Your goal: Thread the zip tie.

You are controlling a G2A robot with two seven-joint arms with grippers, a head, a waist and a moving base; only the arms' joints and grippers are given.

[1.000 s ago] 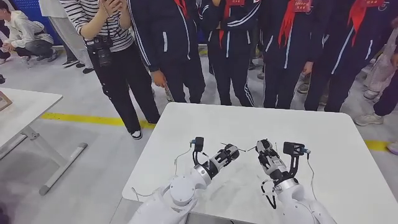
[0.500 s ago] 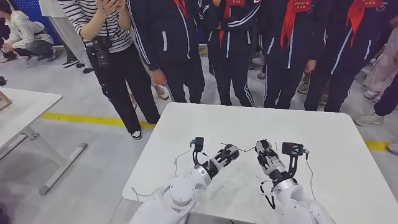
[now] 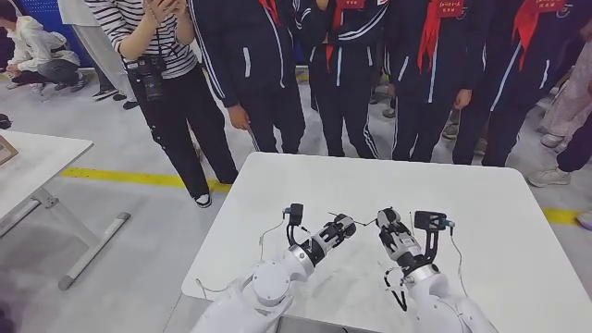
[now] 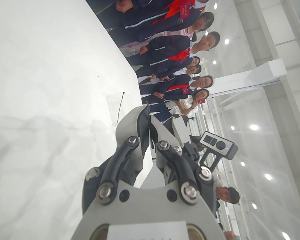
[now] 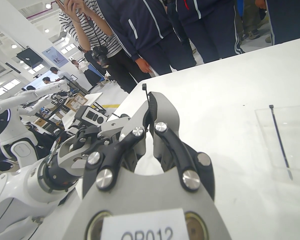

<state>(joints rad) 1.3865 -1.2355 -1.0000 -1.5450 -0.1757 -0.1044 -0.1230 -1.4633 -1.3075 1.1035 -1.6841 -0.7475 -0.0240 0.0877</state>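
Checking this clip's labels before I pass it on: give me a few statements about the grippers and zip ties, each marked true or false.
1. The right gripper is closed on a zip tie. True.
2. The left gripper is wide open. False: its fingers are closed together.
3. A second zip tie lies flat on a clear sheet on the table. True.
4. The two grippers are at opposite ends of the table. False: they are close together above it.
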